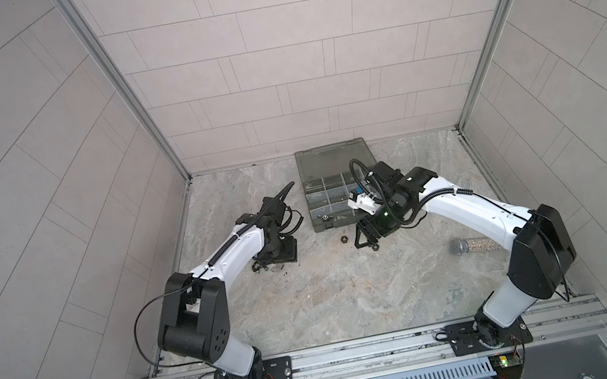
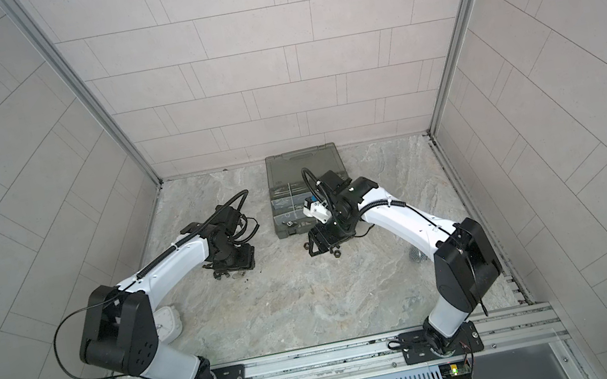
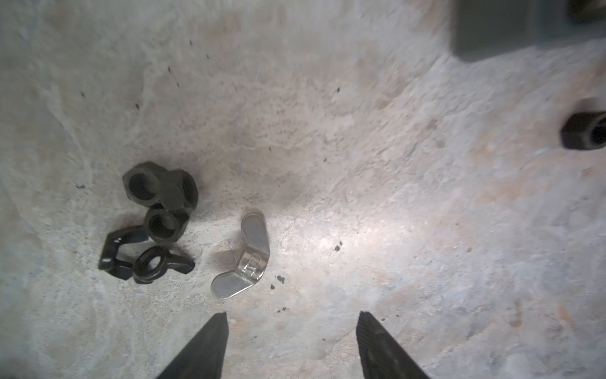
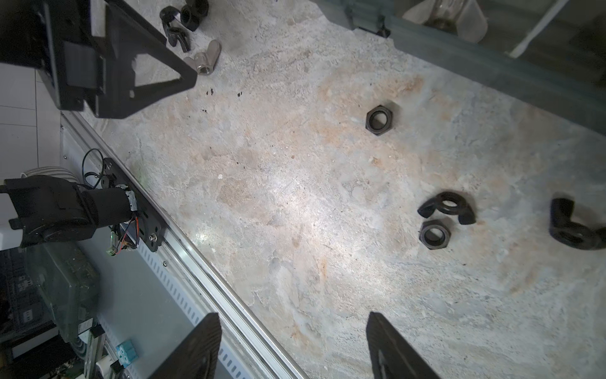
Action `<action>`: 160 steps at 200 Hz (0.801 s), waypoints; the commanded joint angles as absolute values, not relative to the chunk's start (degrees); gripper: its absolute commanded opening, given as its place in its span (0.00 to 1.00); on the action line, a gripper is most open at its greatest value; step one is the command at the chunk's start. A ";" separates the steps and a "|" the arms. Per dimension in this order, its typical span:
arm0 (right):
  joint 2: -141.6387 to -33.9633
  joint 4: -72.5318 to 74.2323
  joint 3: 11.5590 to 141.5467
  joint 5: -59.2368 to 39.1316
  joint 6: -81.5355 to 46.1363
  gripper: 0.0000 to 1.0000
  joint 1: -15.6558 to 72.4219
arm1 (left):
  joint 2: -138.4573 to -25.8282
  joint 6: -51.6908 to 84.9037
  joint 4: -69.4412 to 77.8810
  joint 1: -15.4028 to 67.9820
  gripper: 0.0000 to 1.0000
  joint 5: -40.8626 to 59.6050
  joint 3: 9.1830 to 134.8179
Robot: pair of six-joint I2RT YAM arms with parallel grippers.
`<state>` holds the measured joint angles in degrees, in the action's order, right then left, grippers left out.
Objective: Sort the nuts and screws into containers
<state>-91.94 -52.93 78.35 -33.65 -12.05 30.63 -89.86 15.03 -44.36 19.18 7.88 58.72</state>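
Nuts [image 3: 170,197] clustered | left gripper [image 3: 292,315] spread, empty | right gripper [image 4: 292,315] spread, empty | risk: flat wing nut [image 3: 244,259] may slip from pinch

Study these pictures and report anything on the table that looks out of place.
A glittery microphone lies on the table beside the right arm; it has nothing to do with sorting hardware. Black specks also dot the table near the loose nuts.

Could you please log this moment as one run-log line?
left gripper: open, empty, near silver wing nut | right gripper: open, empty | case: open
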 commanded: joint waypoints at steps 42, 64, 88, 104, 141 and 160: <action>-91.26 -51.65 78.91 -33.77 -12.65 0.72 31.19 | -91.85 15.46 -39.20 15.92 0.68 8.83 56.93; -90.38 -51.25 77.98 -33.07 -13.16 0.72 31.20 | -94.25 14.64 -39.29 15.73 0.68 9.74 57.77; -89.59 -51.15 77.30 -31.98 -13.45 0.72 31.14 | -95.74 14.42 -39.20 15.73 0.64 10.55 58.07; -89.17 -51.16 77.00 -31.34 -13.80 0.72 31.16 | -96.27 14.10 -39.07 15.73 0.62 10.61 57.98; -88.55 -51.16 76.48 -30.53 -14.15 0.72 31.20 | -97.94 13.97 -39.37 15.73 0.55 11.77 58.23; -88.51 -51.24 76.49 -30.21 -14.15 0.72 31.19 | -98.17 13.93 -39.28 15.73 0.52 11.92 58.17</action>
